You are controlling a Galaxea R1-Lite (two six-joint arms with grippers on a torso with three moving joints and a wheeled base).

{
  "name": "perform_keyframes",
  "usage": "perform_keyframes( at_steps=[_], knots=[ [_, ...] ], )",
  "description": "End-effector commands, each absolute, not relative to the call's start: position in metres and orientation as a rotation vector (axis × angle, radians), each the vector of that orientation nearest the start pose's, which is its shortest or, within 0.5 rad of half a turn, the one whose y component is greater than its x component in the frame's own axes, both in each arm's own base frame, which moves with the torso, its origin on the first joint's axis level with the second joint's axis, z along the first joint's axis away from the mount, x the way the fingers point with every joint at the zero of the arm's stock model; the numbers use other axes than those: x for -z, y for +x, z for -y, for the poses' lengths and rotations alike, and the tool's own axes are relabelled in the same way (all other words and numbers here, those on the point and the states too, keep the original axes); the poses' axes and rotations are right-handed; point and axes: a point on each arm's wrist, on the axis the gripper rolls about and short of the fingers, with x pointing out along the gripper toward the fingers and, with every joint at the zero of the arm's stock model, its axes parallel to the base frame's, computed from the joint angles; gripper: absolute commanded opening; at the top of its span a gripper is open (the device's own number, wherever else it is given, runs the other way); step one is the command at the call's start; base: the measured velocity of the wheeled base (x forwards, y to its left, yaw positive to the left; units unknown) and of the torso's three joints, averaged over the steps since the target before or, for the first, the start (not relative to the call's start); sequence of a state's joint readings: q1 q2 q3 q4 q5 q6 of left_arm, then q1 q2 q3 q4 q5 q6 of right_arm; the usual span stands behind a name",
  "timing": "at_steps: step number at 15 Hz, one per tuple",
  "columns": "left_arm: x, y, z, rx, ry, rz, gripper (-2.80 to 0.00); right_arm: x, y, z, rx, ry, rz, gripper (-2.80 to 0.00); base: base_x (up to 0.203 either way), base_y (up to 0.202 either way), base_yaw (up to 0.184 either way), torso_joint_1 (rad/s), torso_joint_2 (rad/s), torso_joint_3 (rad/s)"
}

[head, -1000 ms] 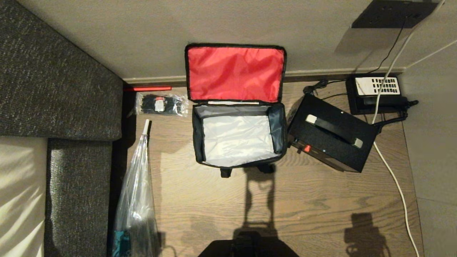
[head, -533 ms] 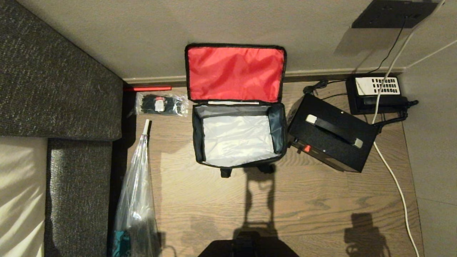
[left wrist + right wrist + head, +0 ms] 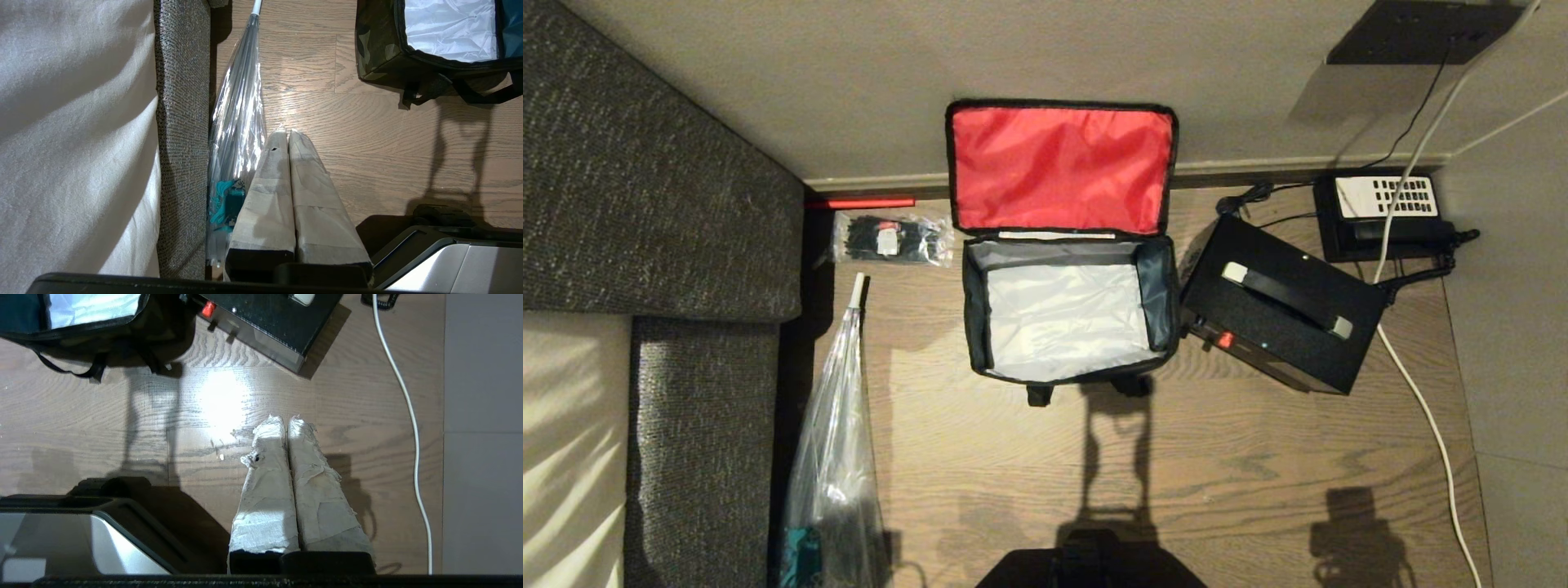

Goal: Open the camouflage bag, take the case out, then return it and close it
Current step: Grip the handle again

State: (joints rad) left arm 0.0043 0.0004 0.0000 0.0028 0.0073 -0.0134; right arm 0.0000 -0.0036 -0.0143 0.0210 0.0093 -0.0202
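The camouflage bag (image 3: 1070, 310) stands open on the wooden floor by the wall. Its red-lined lid (image 3: 1060, 170) is flipped back against the wall, and only silver lining shows inside. The case (image 3: 1282, 302), a black rectangular box with a handle and a red switch, lies on the floor just right of the bag. My left gripper (image 3: 288, 132) hangs shut and empty above the floor, in front and to the left of the bag (image 3: 380, 49). My right gripper (image 3: 286, 418) is shut and empty above bare floor, in front of the case (image 3: 269, 314).
A dark sofa (image 3: 662, 163) fills the left side. A clear plastic umbrella (image 3: 837, 457) lies along it. A packet of black ties (image 3: 890, 238) sits left of the lid. A black telephone (image 3: 1384, 212) and a white cable (image 3: 1429, 425) are at the right.
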Motion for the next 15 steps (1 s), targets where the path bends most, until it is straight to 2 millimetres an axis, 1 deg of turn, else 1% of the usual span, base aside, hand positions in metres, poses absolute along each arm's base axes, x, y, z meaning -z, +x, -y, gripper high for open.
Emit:
perform_keyframes(
  at_steps=[1,3,5,6,7,10,11,13,14,15],
  knots=[
    [-0.074,-0.023,0.000,-0.012,-0.014,-0.006,-2.80,-0.096,-0.032,0.000,-0.012,-0.020,0.024,-2.80,0.000,0.000,0.000,0.000,0.00,0.000],
    [-0.074,-0.023,0.000,-0.012,-0.014,-0.006,-2.80,-0.127,-0.056,-0.001,-0.025,-0.020,0.003,-2.80,0.000,0.000,0.000,0.000,0.00,0.000],
    [-0.074,-0.023,0.000,-0.012,-0.014,-0.006,-2.80,-0.148,-0.089,-0.002,-0.076,-0.018,-0.067,-2.80,0.000,0.000,0.000,0.000,0.00,0.000],
    [-0.074,-0.023,0.000,-0.012,-0.014,-0.006,-2.80,-0.151,-0.102,-0.002,-0.109,-0.014,-0.125,-2.80,0.000,0.000,0.000,0.000,0.00,0.000],
    [-0.074,-0.023,0.000,-0.012,-0.014,-0.006,-2.80,-0.150,-0.109,-0.003,-0.145,-0.009,-0.168,-2.80,0.000,0.000,0.000,0.000,0.00,0.000],
    [-0.074,-0.023,0.000,-0.012,-0.014,-0.006,-2.80,-0.150,-0.110,-0.003,-0.156,-0.008,-0.174,-2.80,0.000,0.000,0.000,0.000,0.00,0.000],
    [-0.074,-0.023,0.000,-0.012,-0.014,-0.006,-2.80,-0.150,-0.113,-0.004,-0.198,0.011,-0.187,-2.80,0.000,0.000,0.000,0.000,0.00,0.000],
    [-0.074,-0.023,0.000,-0.012,-0.014,-0.006,-2.80,-0.156,-0.121,-0.009,-0.415,0.129,-0.187,-2.80,0.000,0.000,0.000,0.000,0.00,0.000],
    [-0.074,-0.023,0.000,-0.012,-0.014,-0.006,-2.80,-0.161,-0.121,-0.010,-0.443,0.183,-0.163,-2.80,0.000,0.000,0.000,0.000,0.00,0.000],
    [-0.074,-0.023,0.000,-0.012,-0.014,-0.006,-2.80,-0.161,-0.120,-0.010,-0.445,0.188,-0.168,-2.80,0.000,0.000,0.000,0.000,0.00,0.000]
  ],
)
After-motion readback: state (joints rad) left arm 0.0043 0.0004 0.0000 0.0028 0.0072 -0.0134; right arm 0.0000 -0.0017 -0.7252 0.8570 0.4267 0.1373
